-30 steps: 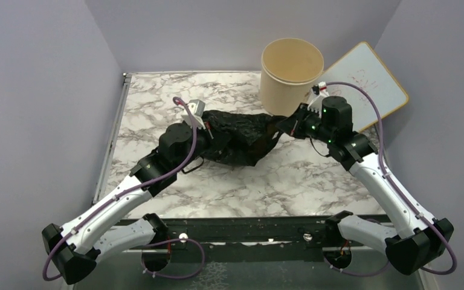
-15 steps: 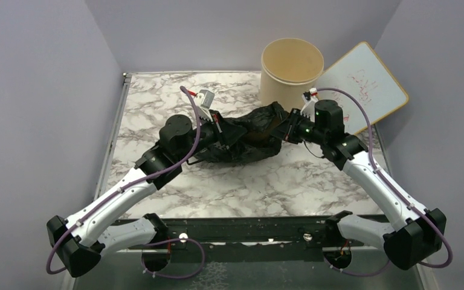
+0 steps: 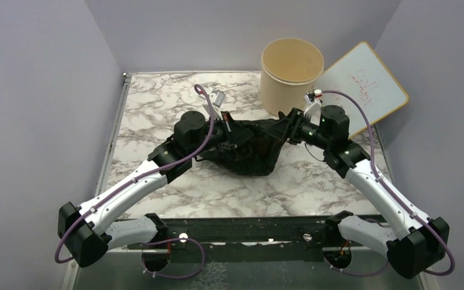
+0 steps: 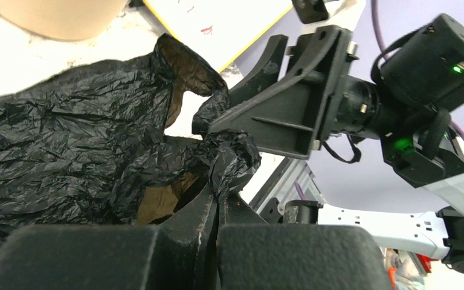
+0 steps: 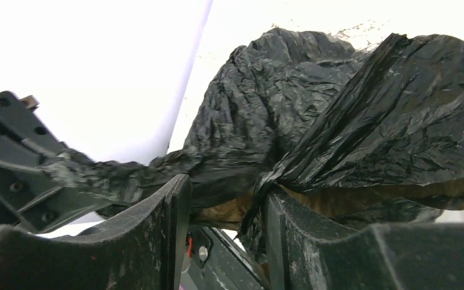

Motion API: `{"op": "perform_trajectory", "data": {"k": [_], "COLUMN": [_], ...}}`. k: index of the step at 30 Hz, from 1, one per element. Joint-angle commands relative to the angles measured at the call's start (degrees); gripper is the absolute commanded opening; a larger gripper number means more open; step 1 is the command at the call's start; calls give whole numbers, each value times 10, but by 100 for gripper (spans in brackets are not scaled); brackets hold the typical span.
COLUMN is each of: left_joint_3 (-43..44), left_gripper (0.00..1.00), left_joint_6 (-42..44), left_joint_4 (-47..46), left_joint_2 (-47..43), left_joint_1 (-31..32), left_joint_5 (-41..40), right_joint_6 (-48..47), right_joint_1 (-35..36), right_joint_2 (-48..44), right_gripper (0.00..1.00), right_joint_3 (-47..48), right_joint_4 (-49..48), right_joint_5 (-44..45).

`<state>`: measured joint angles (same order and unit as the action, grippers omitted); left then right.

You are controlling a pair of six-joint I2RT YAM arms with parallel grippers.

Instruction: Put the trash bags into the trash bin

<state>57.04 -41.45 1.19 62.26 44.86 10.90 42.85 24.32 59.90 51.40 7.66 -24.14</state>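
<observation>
Right, risk first. Your left gripper (image 4: 217,202) is clenched on a twisted wad of the trash bag (image 3: 251,148). Your right gripper (image 5: 226,193) has its jaws parted: crinkled film lies in the gap and leans on one finger, but nothing pinches it. So you hold the bag from one side only.

Lift now and I'd expect the free side to sag and drag on the surface (image 3: 157,103), or swing into the wall of the trash bin (image 3: 281,96). That tub looks light and could tip or skid toward the far edge. Thin glossy film also slips, so a single hold on a loose twist may pull out under the bag's own weight. Your two grippers sit nearly nose to nose over the bag, so a careless re-grab could knock finger against finger.

Position: the bag is at mid-surface, slightly toward the far edge, just on the near side of the bin and not in it. I cannot tell whether its belly rests on the surface.

Containers — the bin stands upright at the far edge, right of centre, beside the board (image 3: 365,84) leaning in the far right corner. From above, its inside shows bare. The bag's mouth gapes in the left wrist view — nothing visible inside, though most of it is hidden.
</observation>
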Motion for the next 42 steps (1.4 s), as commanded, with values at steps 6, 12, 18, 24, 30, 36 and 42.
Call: {"op": "perform_trajectory", "data": {"k": [6, 12, 18, 24, 30, 36, 42], "left_joint_3": [2, -4, -1, -7, -38, -43, -54], "left_gripper": [0, 0, 0, 0, 0, 0, 0], "left_joint_6": [-35, -68, -109, -138, -181, -201, -209], "left_joint_4": [-28, 5, -35, -75, -145, -163, -168], "left_joint_2": [-11, -2, 29, 45, 54, 60, 48], "left_joint_1": [1, -2, -3, -3, -3, -2, -3], "left_joint_5": [-24, -58, -6, 28, 47, 62, 58], "right_joint_6": [-45, -41, -8, -11, -16, -15, -29], "right_joint_1": [0, 0, 1, 3, 32, 64, 95], "right_joint_2": [-76, -110, -78, -86, -54, -21, 13], "right_gripper": [52, 53, 54, 56, 56, 57, 51], "right_joint_3": [-13, -73, -94, -116, -111, -109, -92], "right_joint_4": [-56, -145, -236, -276, -269, -302, -293], "right_joint_5": [-12, -75, -188, -201, -176, -146, -103]}}
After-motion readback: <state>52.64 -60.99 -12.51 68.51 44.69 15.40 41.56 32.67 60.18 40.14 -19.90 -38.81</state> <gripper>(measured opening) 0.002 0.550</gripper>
